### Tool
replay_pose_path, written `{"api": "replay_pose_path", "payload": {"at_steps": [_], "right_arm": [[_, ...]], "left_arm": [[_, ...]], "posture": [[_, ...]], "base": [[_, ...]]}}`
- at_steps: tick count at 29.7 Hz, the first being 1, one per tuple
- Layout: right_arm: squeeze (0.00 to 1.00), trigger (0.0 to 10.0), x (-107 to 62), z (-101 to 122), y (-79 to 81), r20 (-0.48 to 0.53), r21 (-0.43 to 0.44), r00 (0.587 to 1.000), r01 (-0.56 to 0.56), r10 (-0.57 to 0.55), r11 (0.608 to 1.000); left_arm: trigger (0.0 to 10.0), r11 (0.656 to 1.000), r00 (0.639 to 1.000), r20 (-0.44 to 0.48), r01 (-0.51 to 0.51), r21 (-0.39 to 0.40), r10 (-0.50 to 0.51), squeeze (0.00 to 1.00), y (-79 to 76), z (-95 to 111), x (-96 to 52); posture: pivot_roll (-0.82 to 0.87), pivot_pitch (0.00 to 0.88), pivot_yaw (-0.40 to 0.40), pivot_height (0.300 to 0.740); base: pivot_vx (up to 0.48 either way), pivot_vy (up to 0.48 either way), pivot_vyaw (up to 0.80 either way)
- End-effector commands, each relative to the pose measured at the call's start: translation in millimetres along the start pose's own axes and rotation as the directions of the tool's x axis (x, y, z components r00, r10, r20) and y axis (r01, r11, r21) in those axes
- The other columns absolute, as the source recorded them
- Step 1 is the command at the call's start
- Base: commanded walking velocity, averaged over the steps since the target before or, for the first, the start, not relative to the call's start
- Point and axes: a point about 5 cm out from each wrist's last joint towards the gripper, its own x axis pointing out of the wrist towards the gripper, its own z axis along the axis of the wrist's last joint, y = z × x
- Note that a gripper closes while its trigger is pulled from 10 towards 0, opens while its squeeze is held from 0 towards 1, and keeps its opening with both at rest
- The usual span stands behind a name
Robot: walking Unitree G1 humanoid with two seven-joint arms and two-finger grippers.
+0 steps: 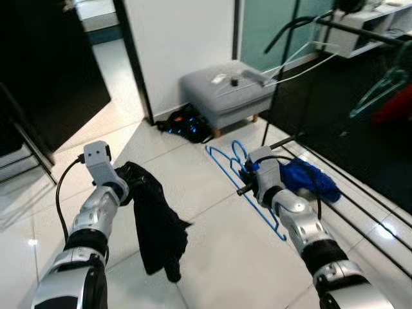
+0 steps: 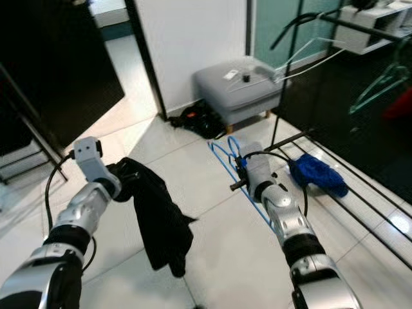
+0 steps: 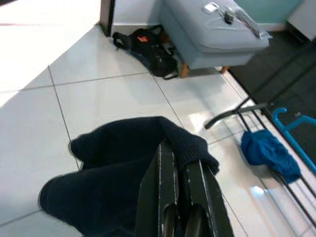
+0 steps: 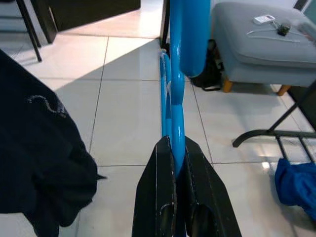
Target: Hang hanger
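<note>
While the left tool point(image 1: 126, 182) pinches the limp black garment point(image 1: 156, 222), the right tool point(image 4: 177, 163) clamps the light, stiff blue hanger point(image 4: 180, 59), probably best gripped mid-bar.

Left gripper point(image 2: 118, 172) at left centre holds a black garment point(image 2: 159, 222) hanging low; right gripper point(image 2: 241, 172) at centre clamps a blue hanger point(image 2: 226, 156); grey ottoman point(image 2: 241, 87) above.

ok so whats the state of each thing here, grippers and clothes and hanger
left gripper: shut on the black garment
black garment: held up, hanging limp above the floor
right gripper: shut on the blue hanger
blue hanger: held in the air, nothing on it
blue cloth: crumpled on the rack's low bars
black bag: lying on the floor beside the grey ottoman
</note>
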Motion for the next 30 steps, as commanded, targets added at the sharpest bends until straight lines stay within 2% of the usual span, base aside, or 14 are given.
{"api": "replay_pose_path", "payload": {"at_steps": [1, 24, 30], "right_arm": [[0.00, 10.0, 1.9, -0.1, 4.5, 0.002, -0.003, 1.000, -0.012, 0.012, 1.000], [0.00, 10.0, 2.4, 2.0, 3.0, 0.015, -0.005, 1.000, -0.007, 0.007, 1.000], [0.00, 10.0, 1.5, 6.4, 3.4, 0.060, 0.007, 0.998, -0.004, 0.004, 1.000]], "left_arm": [[10.0, 1.000, 1.000, -0.009, -0.008, 0.005, 0.008, 0.00, 4.1, 0.7, -0.4], [10.0, 1.000, 1.000, 0.000, -0.005, 0.001, 0.005, 0.00, 2.8, 2.6, 0.9], [10.0, 1.000, 1.000, 0.010, 0.011, 0.016, -0.011, 0.00, 1.8, 4.4, 0.9]], "posture": [[-0.05, 0.062, 0.038, 0.740], [-0.05, 0.073, 0.042, 0.740], [-0.05, 0.076, 0.045, 0.740]], "base": [[0.000, 0.000, 0.78], [0.000, 0.000, 0.78], [0.149, 0.000, 0.00]]}}
